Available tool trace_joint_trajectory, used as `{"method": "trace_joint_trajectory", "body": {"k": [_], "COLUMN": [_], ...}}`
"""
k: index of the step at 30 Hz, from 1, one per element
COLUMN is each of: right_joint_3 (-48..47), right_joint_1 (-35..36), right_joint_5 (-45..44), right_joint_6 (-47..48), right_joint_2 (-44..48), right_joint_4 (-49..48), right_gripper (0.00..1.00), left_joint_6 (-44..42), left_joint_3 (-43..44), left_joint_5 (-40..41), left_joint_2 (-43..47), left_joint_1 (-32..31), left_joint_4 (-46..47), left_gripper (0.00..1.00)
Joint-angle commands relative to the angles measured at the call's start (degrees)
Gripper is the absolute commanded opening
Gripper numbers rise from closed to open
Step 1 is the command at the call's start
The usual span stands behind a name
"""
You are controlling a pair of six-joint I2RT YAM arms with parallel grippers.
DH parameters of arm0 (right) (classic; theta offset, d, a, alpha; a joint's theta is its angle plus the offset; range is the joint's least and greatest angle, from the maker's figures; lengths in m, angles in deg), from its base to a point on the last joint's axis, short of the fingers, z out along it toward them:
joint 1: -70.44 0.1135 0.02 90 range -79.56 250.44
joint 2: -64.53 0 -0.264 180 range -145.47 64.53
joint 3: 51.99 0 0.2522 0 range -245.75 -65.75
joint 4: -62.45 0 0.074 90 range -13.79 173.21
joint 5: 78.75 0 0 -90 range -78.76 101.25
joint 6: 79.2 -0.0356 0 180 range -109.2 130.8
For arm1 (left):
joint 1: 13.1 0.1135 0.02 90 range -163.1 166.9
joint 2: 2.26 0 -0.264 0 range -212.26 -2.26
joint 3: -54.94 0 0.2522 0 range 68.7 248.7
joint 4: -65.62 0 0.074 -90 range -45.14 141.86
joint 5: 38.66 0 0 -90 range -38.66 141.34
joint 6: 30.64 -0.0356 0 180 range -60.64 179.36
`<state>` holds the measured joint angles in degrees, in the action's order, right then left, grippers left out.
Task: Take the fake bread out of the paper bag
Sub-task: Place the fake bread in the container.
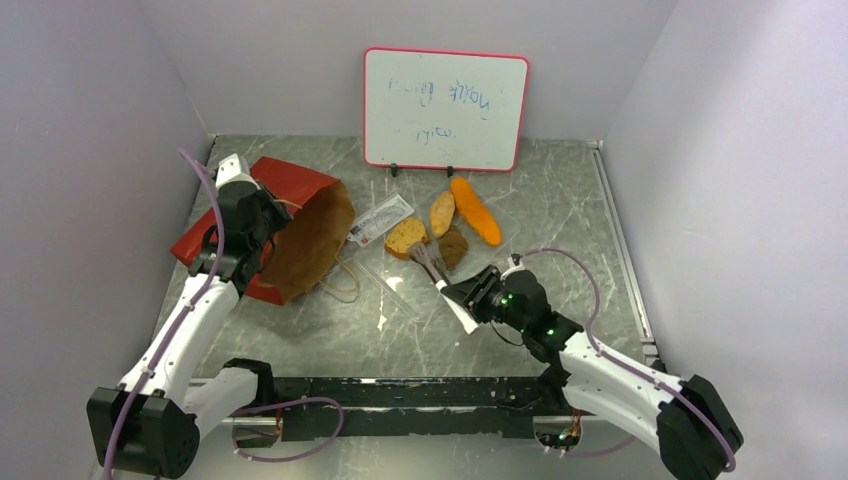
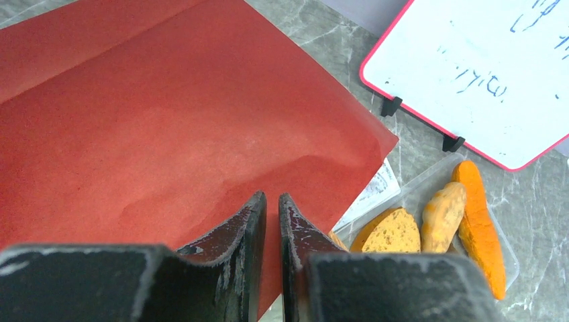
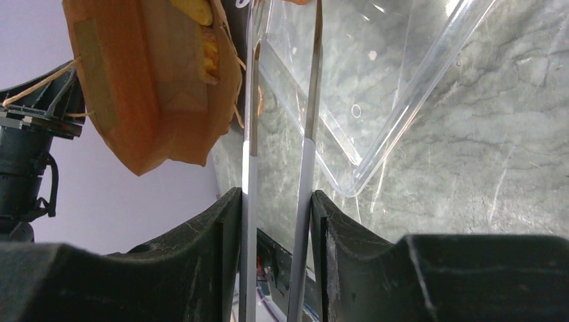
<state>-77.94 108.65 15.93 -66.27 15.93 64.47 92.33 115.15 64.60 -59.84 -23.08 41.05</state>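
The red paper bag (image 1: pixel 296 184) lies on its side at the left, its brown mouth facing right. My left gripper (image 1: pixel 260 232) is shut through the bag's upper handle near the mouth. A yellow bread piece (image 3: pixel 194 10) shows inside the bag (image 3: pixel 134 87). An orange baguette (image 1: pixel 475 210), a tan roll (image 1: pixel 441 213), a golden slice (image 1: pixel 406 237) and a dark lump (image 1: pixel 453 246) lie together right of the bag. My right gripper (image 1: pixel 458 291) is shut on a pair of tongs (image 1: pixel 430 265), whose two arms (image 3: pixel 305 168) press against my fingers; the tips point at the golden slice.
A clear plastic tray (image 1: pixel 398 290) lies on the marble table between the bag and my right gripper. A small printed card (image 1: pixel 381 220) sits by the bag's mouth. A pink-framed whiteboard (image 1: pixel 445 108) stands at the back wall. Grey walls close in both sides.
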Motion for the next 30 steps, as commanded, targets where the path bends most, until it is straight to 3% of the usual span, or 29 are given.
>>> {"method": "trace_joint_trajectory", "body": {"k": [1, 7, 14, 30], "right_joint_3": [-3.8, -8.7, -10.8, -27.4], "right_joint_1": [0.1, 0.3, 1.5, 14.3], "right_joint_5": [-0.9, -0.8, 2.7, 5.4], "right_joint_6": [2.2, 5.1, 6.8, 9.9], "right_joint_2": [5.4, 9.2, 5.3, -27.7], "right_joint_4": [6.7, 13.0, 9.8, -7.5], "right_gripper": [0.37, 0.37, 0.36, 0.36], "left_joint_6": [-1.1, -1.8, -2.5, -2.8], "left_joint_3": [0.9, -0.3, -0.9, -3.7], "left_joint_5": [-0.7, -0.8, -1.0, -3.2], "left_joint_2": [1.7, 2.8, 3.2, 4.9], "left_joint_1": [-0.3, -0.3, -0.3, -0.3], "left_joint_4": [0.0, -0.2, -0.8, -0.3], "left_gripper": [0.08, 0.08, 0.08, 0.07]}}
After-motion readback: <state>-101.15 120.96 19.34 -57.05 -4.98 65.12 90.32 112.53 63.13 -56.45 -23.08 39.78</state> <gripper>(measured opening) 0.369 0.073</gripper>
